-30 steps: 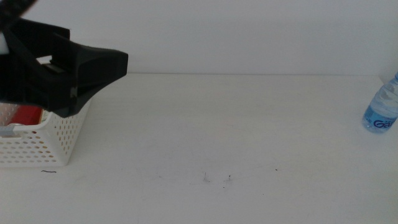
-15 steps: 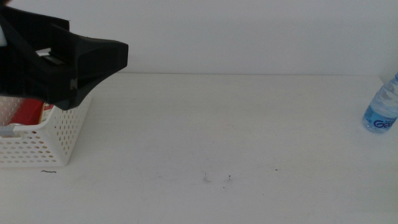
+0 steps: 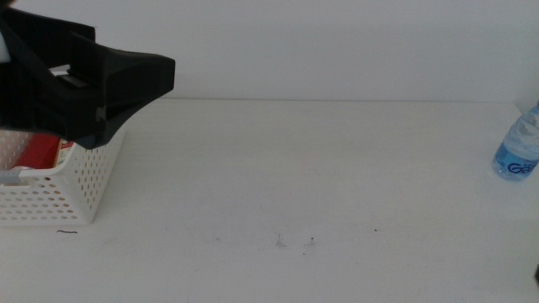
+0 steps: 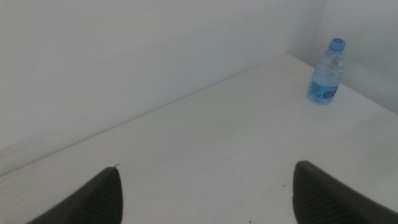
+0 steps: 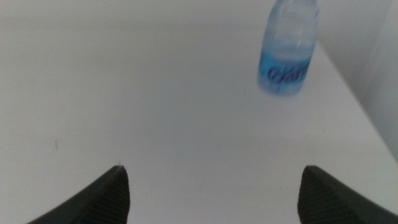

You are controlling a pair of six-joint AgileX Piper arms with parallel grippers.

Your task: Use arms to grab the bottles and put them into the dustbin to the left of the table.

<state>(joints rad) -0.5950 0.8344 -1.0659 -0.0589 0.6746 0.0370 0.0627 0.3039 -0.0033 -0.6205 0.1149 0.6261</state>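
While left gripper (image 4: 205, 196) hangs over the dustbin (image 3: 59, 198) at table's (image 3: 320, 168) left end, jaws spread wide, nothing between them. Red item (image 3: 38, 151) sits in the bin under it, partly hidden, can't ID. Water bottle (image 4: 325, 72) stands upright well ahead of that gripper, at far right table edge. Right gripper (image 5: 211, 199) also spread and empty, aimed at same bottle, which stands ahead of it, not touching.
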